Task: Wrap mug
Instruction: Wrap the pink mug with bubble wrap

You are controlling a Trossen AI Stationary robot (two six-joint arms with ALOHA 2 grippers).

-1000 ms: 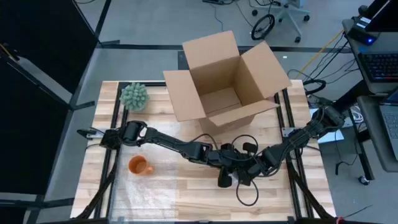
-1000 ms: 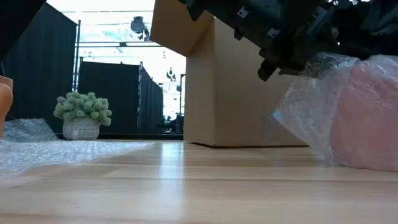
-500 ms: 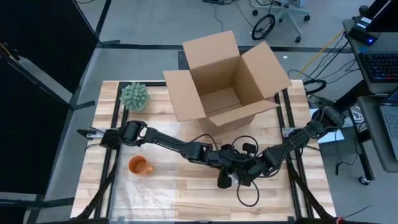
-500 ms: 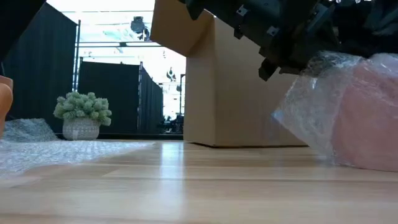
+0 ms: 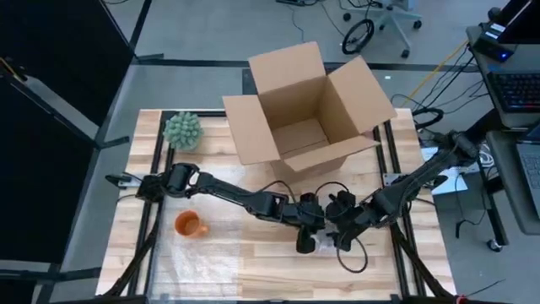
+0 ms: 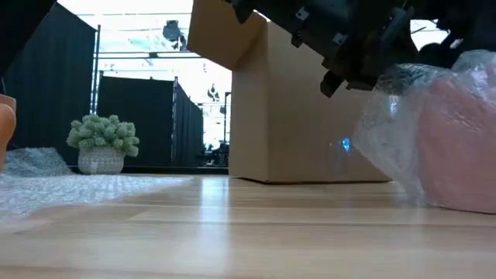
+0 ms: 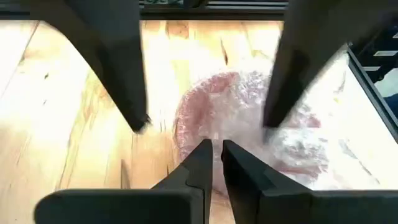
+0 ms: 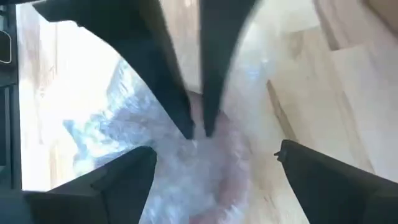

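Observation:
A pink mug wrapped in bubble wrap (image 7: 249, 127) lies on the table near its middle, also seen in the low view (image 6: 457, 139). My left gripper (image 7: 217, 152) reaches in from the table's left and is shut on the wrap. My right gripper (image 8: 214, 152) comes from the right, open wide. Its fingers stand on either side of the bundle without touching it. An orange mug (image 5: 189, 225) stands bare at the left, beside a flat sheet of bubble wrap (image 5: 202, 263). My left gripper pinches a bunched bit of the bubble wrap (image 8: 198, 134) on top of the pink mug between its two fingertips. The fingers slant down onto it from the table's left. The wrapped mug rests on the table below them, and loose wrap spreads around it.
An open cardboard box (image 5: 308, 110) stands at the far middle, close behind both grippers. A small potted plant (image 5: 181, 131) sits at the far left. Black cables loop on the table by the right arm (image 5: 354, 257).
My right gripper has opened wide and let go of the bubble wrap, and has drawn back a little toward the table's right. The wrap on the mug has loosened and shifted slightly. My left gripper has kept its hold.

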